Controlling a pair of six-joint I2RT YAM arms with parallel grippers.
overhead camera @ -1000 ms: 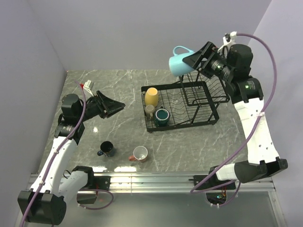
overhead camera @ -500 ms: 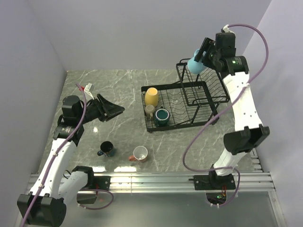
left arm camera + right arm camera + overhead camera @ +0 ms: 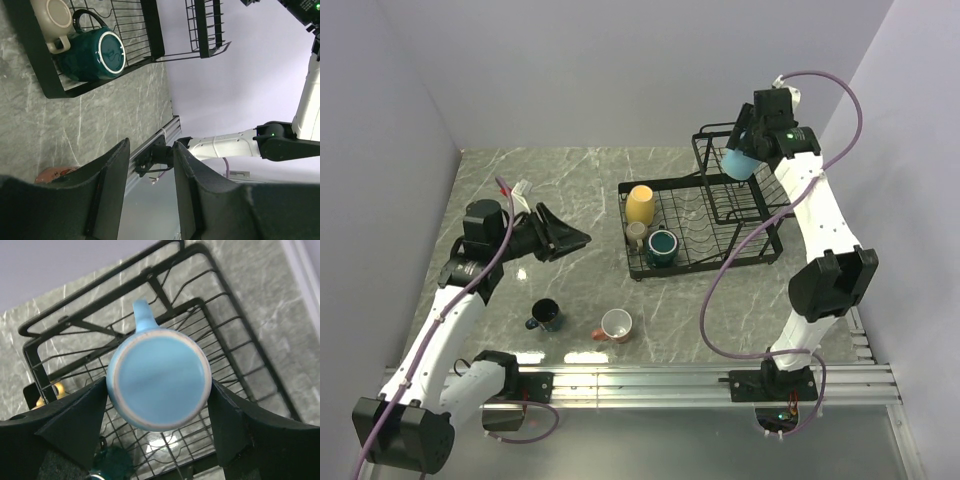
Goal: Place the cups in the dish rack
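Gripping the light blue mug [image 3: 159, 380] between its fingers, the right gripper [image 3: 748, 150] holds it bottom-up above the dish rack [image 3: 705, 222], over the raised upper basket at the rack's 1 o'clock corner. The yellow mug [image 3: 640, 204], small olive-tan mug [image 3: 636, 232] and dark green mug [image 3: 662, 246] sit in the lower tray. At the table's 8 o'clock, the left gripper [image 3: 560, 234] hangs with fingers apart, above the dark navy mug [image 3: 545, 315] and salmon-pink mug [image 3: 616, 325]
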